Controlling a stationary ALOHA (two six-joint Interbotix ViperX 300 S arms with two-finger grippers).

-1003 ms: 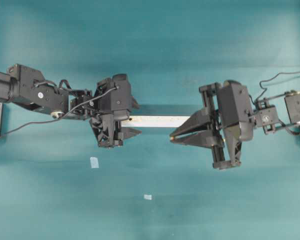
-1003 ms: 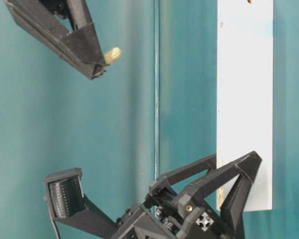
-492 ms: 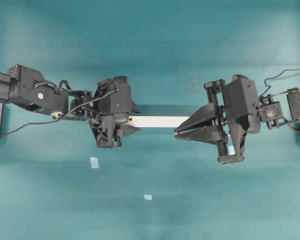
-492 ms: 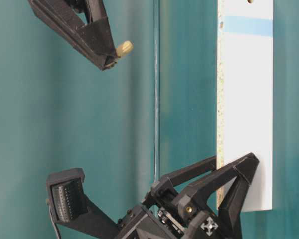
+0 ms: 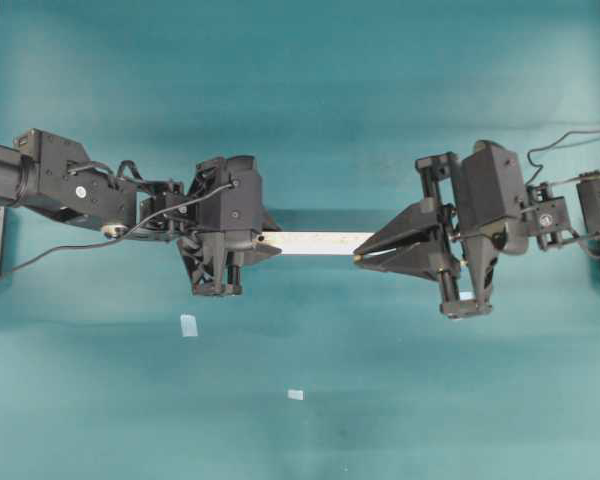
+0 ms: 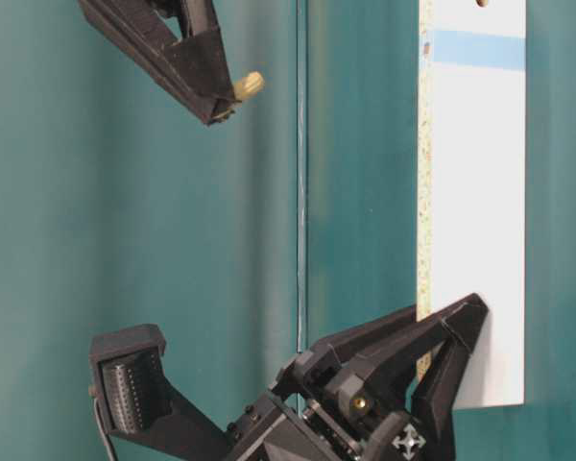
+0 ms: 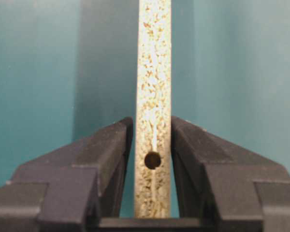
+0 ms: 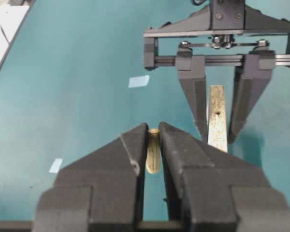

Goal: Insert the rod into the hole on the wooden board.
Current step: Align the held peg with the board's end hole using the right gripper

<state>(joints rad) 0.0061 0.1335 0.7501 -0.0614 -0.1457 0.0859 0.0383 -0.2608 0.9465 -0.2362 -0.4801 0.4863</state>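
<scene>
My right gripper [image 8: 153, 145] pinches the rod [image 8: 153, 151], raised off the desk [image 5: 310, 100]. The left fingers [image 7: 111, 145] bracket the wooden board [image 7: 153, 72] near its unmarked hole [image 7: 152, 160]; whether they press it I can't tell. An unclamped board could tip when the rod pushes in.

The wooden board [image 7: 153, 111], speckled tan and narrow, is stood on edge between the left gripper [image 7: 152, 145] fingers. The short cream rod [image 8: 153, 151] is pinched in the right gripper [image 8: 153, 140], apart from the board.
</scene>
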